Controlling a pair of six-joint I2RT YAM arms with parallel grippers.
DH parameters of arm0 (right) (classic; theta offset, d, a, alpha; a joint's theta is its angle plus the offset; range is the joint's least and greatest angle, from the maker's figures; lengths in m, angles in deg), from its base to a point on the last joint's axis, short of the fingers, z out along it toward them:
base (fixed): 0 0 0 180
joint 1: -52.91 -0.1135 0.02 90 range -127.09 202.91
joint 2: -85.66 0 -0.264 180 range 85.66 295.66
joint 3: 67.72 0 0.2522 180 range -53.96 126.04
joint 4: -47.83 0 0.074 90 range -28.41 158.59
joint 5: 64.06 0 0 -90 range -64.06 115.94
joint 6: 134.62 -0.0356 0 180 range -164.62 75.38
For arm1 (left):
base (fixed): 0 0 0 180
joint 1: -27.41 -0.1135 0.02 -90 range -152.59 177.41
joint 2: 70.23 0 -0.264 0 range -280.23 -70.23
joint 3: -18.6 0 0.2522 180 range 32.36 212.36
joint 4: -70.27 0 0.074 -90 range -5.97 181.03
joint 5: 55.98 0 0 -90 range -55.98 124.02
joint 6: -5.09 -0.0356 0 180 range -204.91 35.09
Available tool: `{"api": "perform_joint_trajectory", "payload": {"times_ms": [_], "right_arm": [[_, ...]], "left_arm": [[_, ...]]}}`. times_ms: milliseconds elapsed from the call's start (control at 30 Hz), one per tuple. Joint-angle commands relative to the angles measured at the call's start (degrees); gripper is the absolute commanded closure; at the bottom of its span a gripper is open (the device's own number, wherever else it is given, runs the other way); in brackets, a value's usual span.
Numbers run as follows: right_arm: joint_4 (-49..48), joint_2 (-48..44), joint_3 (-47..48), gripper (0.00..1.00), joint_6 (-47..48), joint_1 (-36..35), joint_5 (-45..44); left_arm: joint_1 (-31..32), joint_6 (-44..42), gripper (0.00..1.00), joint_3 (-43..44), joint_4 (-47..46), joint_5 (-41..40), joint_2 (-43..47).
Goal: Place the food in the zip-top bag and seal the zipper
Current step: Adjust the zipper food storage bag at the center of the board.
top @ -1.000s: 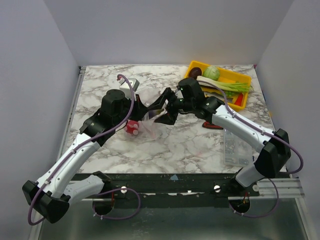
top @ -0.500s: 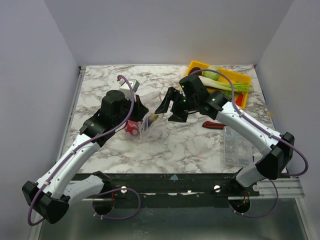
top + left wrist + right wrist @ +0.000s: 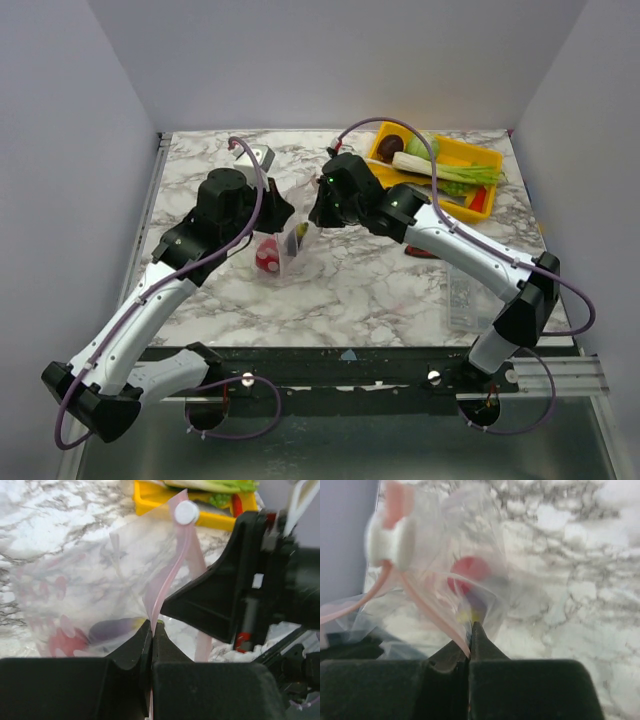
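The zip-top bag (image 3: pixel 287 252) hangs between my two grippers over the marble table. Inside it lie a red ball-like food piece (image 3: pixel 267 255) and a dark purple one (image 3: pixel 299 238). My left gripper (image 3: pixel 151 625) is shut on the pink zipper (image 3: pixel 165 575), below the white slider (image 3: pixel 186 512). My right gripper (image 3: pixel 470 625) is shut on the same pink strip (image 3: pixel 427 611) from the other side, and the red piece (image 3: pixel 467 572) shows through the plastic. In the top view the two grippers (image 3: pixel 283 213) (image 3: pixel 316 215) nearly meet. A leek (image 3: pixel 445 170), a green leafy piece and a dark one remain in the yellow tray (image 3: pixel 478 152).
A rigid clear compartment box (image 3: pixel 467 292) lies at the right near the front edge. A red-handled tool (image 3: pixel 424 251) lies under the right forearm. A small white object (image 3: pixel 262 158) sits on my left gripper. Grey walls close in the table.
My right gripper has swung left from beside the bag to its mouth and has gone from open to shut on the pink strip. The left gripper has kept its hold.
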Motion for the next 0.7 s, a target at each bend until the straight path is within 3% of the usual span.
{"api": "perform_joint_trajectory", "payload": {"times_ms": [0, 167, 300, 433, 667], "right_arm": [[-10.11, 1.77, 6.04, 0.99, 14.85, -5.07, -13.90], [-18.95, -0.73, 3.63, 0.99, 20.28, -6.15, -10.50], [-22.08, -5.20, -5.10, 0.99, 17.73, -6.15, -10.23], [-19.05, -7.40, -10.79, 0.99, 13.26, -6.17, -7.99], [-19.13, -8.65, -10.77, 0.99, 13.33, -6.19, -6.67]], "left_arm": [[-0.53, 2.44, 1.00, 9.36, 3.55, -8.50, 1.34], [-0.55, 1.14, 1.00, 10.35, 2.60, -13.52, 3.92], [-0.55, 2.46, 1.00, 0.27, -0.04, -15.73, 6.21], [-1.36, 4.64, 1.00, -6.99, 0.24, -14.46, 6.82], [-2.04, 2.96, 1.00, 0.65, 1.10, -12.27, 5.22]]}}
